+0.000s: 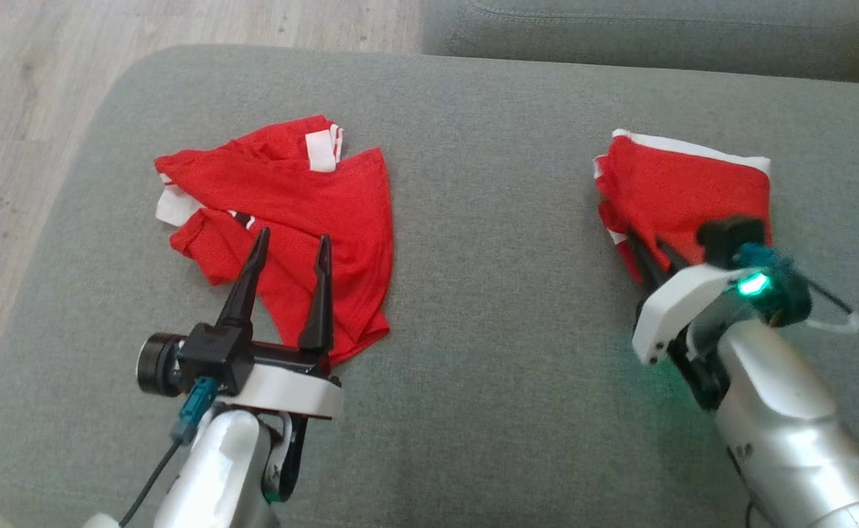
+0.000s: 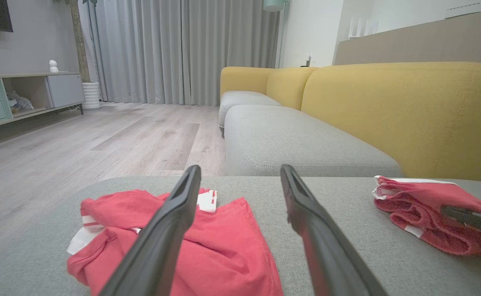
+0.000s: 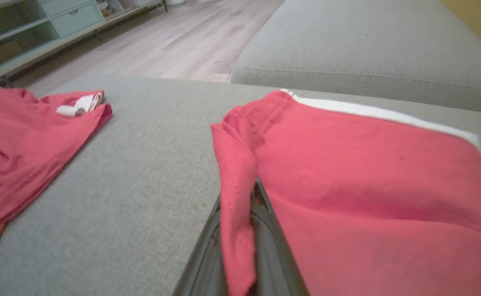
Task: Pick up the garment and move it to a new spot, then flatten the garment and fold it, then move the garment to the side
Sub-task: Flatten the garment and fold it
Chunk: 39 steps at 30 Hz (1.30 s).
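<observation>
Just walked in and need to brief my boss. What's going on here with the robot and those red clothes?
Two red garments lie on a grey cushion. The right end effector is shut on an edge of the folded red garment on the robot's right. The left end effector is open over the crumpled red garment, gripping nothing.

A wide bare strip of the grey cushion (image 1: 495, 220) is left between the crumpled garment (image 1: 290, 183) on the left and the folded garment (image 1: 686, 187) on the right, and nothing is set in it. The near edge is also bare. The left is taken up by the left pincer (image 1: 293, 236), spread over the crumpled garment. The right is taken up by the right pincer (image 1: 653, 257), clamped on the folded garment's near-left corner.
</observation>
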Available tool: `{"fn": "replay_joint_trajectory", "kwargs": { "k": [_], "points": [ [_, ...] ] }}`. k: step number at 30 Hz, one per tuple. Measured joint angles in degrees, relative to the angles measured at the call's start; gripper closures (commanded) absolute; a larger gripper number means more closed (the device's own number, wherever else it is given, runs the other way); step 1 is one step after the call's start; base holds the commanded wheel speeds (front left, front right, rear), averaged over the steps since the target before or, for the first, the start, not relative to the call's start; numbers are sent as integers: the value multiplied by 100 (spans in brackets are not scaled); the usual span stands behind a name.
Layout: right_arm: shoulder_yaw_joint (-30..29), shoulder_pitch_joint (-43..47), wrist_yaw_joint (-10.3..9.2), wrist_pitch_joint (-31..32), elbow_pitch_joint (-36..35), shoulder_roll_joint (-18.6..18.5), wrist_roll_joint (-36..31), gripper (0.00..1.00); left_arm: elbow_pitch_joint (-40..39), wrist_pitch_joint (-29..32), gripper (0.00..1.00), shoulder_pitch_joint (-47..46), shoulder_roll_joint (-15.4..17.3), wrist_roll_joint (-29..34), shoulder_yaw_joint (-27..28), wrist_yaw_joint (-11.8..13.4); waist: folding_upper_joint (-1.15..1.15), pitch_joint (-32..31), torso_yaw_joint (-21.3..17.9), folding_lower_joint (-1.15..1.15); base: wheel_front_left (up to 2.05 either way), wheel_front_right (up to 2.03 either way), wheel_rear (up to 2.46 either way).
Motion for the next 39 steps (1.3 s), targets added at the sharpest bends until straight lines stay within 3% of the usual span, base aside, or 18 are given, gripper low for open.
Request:
{"fn": "replay_joint_trajectory", "kwargs": {
  "k": [1, 2, 3, 9, 14, 19, 24, 28, 35, 36, 37, 39],
  "points": [
    [110, 52, 0, 0, 13, -4, -7, 100, 0, 0, 0, 0, 0, 0, 0, 7, 0, 4, -7, 0, 0, 0, 0],
    [220, 85, 0, 0, 31, -18, -60, 66, 0, 0, 0, 0, 3, 0, 3, 9, 0, 8, -20, 0, 0, 0, 0],
    [334, 102, 0, -2, 51, -41, -164, 0, 0, 0, 0, 0, 7, 0, 5, 9, 0, 11, -40, 0, 0, 0, 0],
    [-38, 92, 0, -568, 198, -90, -377, 0, -2, 0, 0, -8, 16, 0, 3, 5, 0, -22, -262, 0, 0, 0, 0],
    [-873, 125, 0, -884, 30, -65, -547, 0, -1, 0, 0, -13, 19, 0, 7, 7, 0, -130, -481, 0, 0, 0, 0],
    [-1790, 593, 0, -970, -777, 91, -1087, 0, -3, 1, 0, -12, 21, 0, 24, 10, 0, -232, -764, 0, 0, 0, 0],
    [-2518, 1555, 0, -980, -2092, 513, -1857, 0, -59, 0, 0, 19, 19, -12, 73, 22, 0, -312, -1048, 0, 0, 0, 0],
    [-2687, 2158, 0, -982, -2743, 660, -1958, 0, -78, 0, 0, 199, 4, -97, 142, -32, 0, -320, -1205, -1, 0, 0, 0],
    [-2641, 2256, 0, -987, -3021, 675, -1693, 0, -116, 0, 0, 193, -19, 12, 152, -85, 0, -42, -1146, 0, 0, 0, 0],
    [-2624, 2175, 0, -983, -3002, 677, -1637, 16, -136, 0, 0, 156, -21, 14, 151, -88, 0, 26, -1121, 0, 0, 0, 0],
    [-2614, 2062, 0, -975, -2975, 677, -1591, 100, -146, 0, 0, 108, -26, 41, 148, -110, 0, 97, -1093, 0, 0, 0, 0],
    [-2613, 1738, 0, -916, -2871, 677, -1625, 100, -159, 0, 0, -24, -41, 80, 127, -130, 0, 248, -1016, 1, 0, 0, 0]
  ]
}}
